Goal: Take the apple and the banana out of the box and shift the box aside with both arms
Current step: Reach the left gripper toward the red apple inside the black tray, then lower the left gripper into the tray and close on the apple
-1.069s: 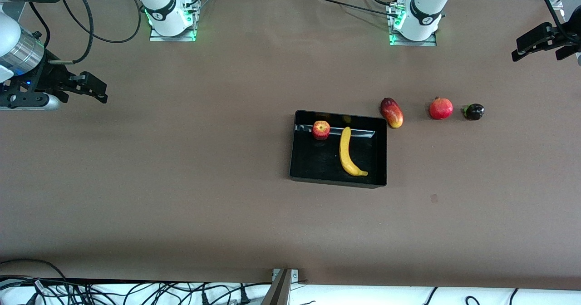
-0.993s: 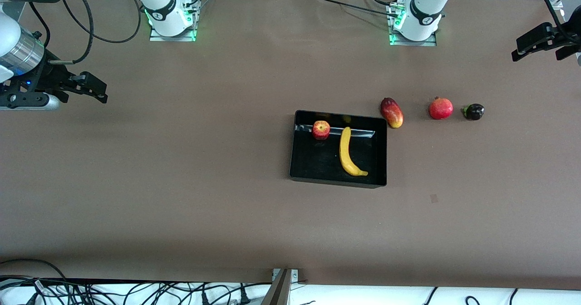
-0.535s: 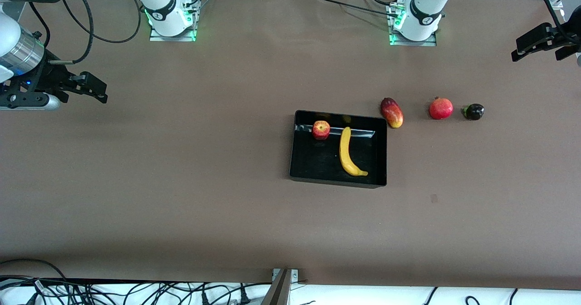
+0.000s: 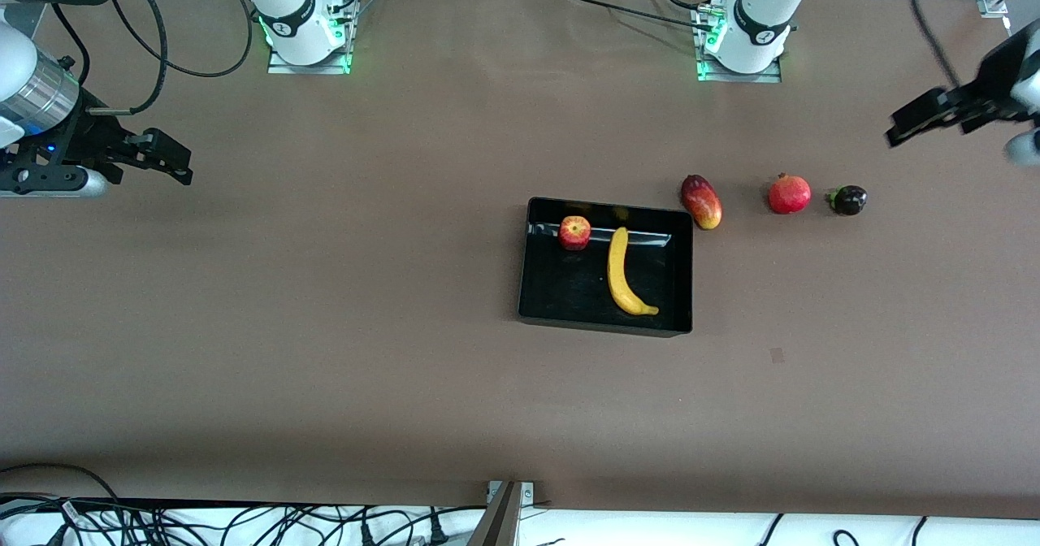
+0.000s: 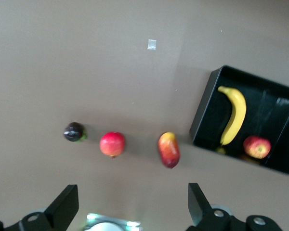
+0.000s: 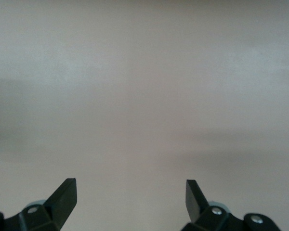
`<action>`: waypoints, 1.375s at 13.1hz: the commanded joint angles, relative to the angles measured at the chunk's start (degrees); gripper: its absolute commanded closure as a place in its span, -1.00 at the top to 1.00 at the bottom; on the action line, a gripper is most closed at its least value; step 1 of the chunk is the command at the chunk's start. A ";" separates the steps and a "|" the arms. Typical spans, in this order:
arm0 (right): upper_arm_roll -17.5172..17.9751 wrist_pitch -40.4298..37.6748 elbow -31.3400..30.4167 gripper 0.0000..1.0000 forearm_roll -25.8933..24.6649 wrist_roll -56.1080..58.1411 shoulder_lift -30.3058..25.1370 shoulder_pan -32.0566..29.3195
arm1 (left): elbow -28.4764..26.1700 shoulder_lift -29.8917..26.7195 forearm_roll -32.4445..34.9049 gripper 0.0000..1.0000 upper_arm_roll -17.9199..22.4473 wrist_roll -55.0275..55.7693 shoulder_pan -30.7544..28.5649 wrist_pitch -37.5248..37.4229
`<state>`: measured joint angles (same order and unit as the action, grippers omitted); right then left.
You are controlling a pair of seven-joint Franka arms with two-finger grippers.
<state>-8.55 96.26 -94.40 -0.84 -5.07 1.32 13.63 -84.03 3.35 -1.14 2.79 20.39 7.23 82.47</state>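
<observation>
Small red-and-yellow apple point(image 4: 574, 232) and long curved yellow banana point(image 4: 624, 273) lie in the glossy black rectangular box point(image 4: 604, 325), mid-counter. Left hand point(image 4: 930, 114) over counter's left-arm end, fingers wide, empty; right hand point(image 4: 159, 158) waits, wide, empty. Approach banana from above, straddle its middle, clear of walls.

The left gripper point(image 4: 934, 115) is motion-blurred in the front view; the box point(image 5: 202, 118) is cut off by the left wrist view's edge.
</observation>
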 commanded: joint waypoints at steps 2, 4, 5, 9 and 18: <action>0.11 0.33 0.79 1.00 -0.04 0.85 0.26 -0.27 | -8.50 0.78 -1.23 1.00 -4.01 17.62 1.12 11.01; 0.11 0.85 0.79 1.00 -0.30 0.85 0.26 -0.35 | -11.67 2.88 -1.06 1.00 -7.78 23.45 1.12 16.38; 0.11 0.94 0.79 1.00 -0.48 0.85 0.26 -0.35 | -13.51 3.50 -0.53 1.00 -9.19 26.34 1.12 19.10; 0.20 1.30 0.79 1.00 -0.66 0.68 0.26 0.08 | -18.01 8.85 -0.18 1.00 -11.49 39.26 5.42 29.30; 0.20 1.38 0.79 1.00 -0.04 0.24 0.26 0.08 | -17.48 25.12 -0.26 1.00 -12.99 49.66 15.88 39.34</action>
<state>-8.41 97.66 -94.36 -0.84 -5.07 1.35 13.70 -102.45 27.59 -1.16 -10.55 68.95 21.50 121.00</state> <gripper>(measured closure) 0.000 0.000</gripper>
